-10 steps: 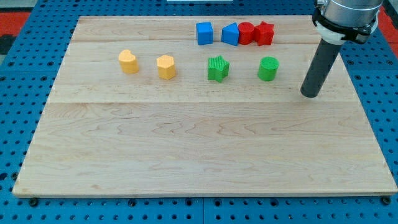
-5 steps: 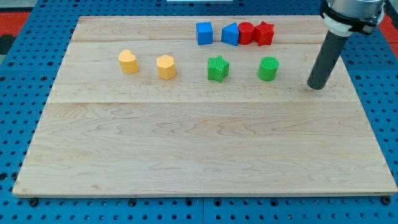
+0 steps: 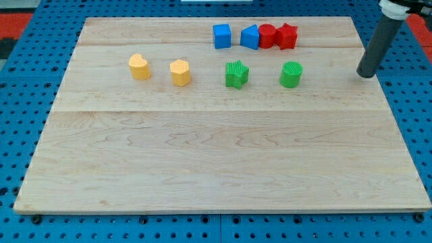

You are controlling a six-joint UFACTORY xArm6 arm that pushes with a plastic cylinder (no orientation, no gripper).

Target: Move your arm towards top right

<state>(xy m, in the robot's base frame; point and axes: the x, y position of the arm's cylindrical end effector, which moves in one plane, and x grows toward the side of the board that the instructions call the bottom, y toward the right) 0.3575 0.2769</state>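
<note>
The pale wooden board (image 3: 216, 162), planked with a fine grain, lies bare across its whole near half; every block sits in the far part, and the board serves as my landmark here.

On the board's middle band stand four blocks in a loose row: a yellow rounded plastic block (image 3: 139, 67) toward the board's left, a yellow faceted block (image 3: 179, 72) just beside it to the right, then a green ridged star-like block (image 3: 237, 74) and a green ribbed cylinder (image 3: 291, 74) further right. All look like matte moulded plastic with soft edges.

My tip (image 3: 366, 75), the lower end of a smooth dark rod, rests at the board's right edge, level with the green row and well clear to the right of the green ribbed cylinder, touching no block. There is no hand or jaw on this arm, so nothing is grasped or released; the rod simply stands bare.

Nearer the board's far edge sit a blue cube (image 3: 221, 36), apart from a tight cluster of a blue angled block (image 3: 250, 36), a red cylinder (image 3: 267, 35) and a red star-like block (image 3: 287, 36).

I judge the travel toward the top right well under way; the next move calls for sliding further up and rightward, which needs no contact with any block.
</note>
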